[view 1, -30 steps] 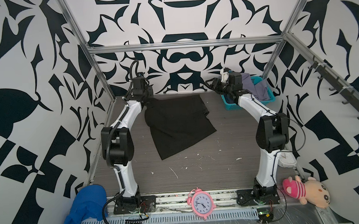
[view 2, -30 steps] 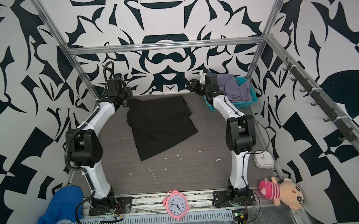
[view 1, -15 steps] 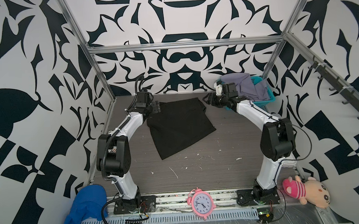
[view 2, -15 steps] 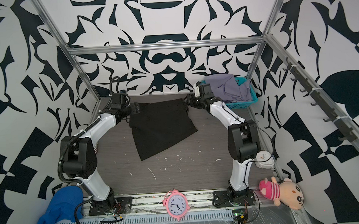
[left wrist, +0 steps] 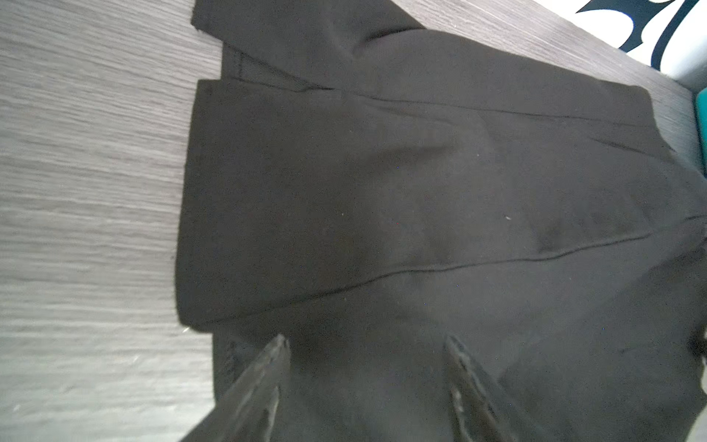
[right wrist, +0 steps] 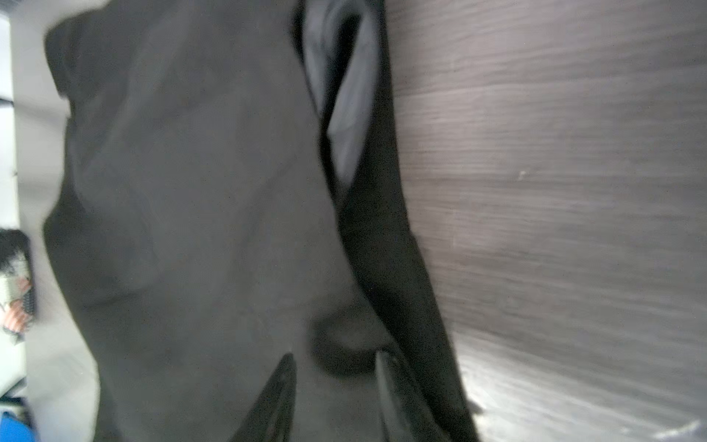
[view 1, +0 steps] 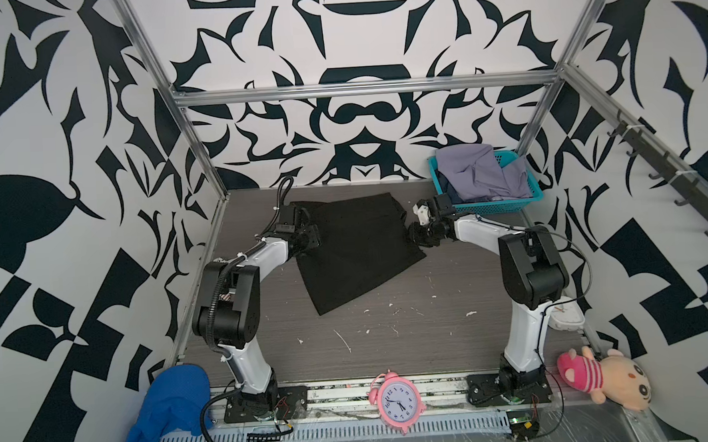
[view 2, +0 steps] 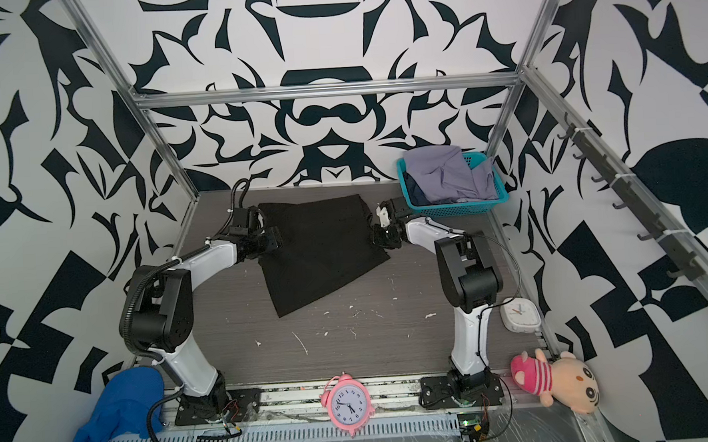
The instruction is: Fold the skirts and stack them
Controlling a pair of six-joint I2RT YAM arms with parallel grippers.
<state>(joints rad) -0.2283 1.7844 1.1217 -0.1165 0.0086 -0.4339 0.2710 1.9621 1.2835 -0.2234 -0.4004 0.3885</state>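
Left hand (left wrist: 365,342) gapes wide and empty over the smooth, flat, trapezoid plain black woven skirt (view 1: 358,246) on the grey wood-grain tabletop (view 1: 392,344). At that skirt's right edge, the right hand (right wrist: 334,359) is nearly closed; whether it pinches cloth is unclear. Right of the skirt, a teal plastic lattice basket (view 1: 493,206) holds a crumpled lavender-grey skirt (view 1: 479,174).

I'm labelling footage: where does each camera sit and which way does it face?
Both top views: high in front, looking down on the table; left arm and right arm show.
Left wrist: on its arm, facing the black skirt past the left gripper.
Right wrist: likewise, past the right gripper, at the skirt's edge.
Shared: all show the black skirt.
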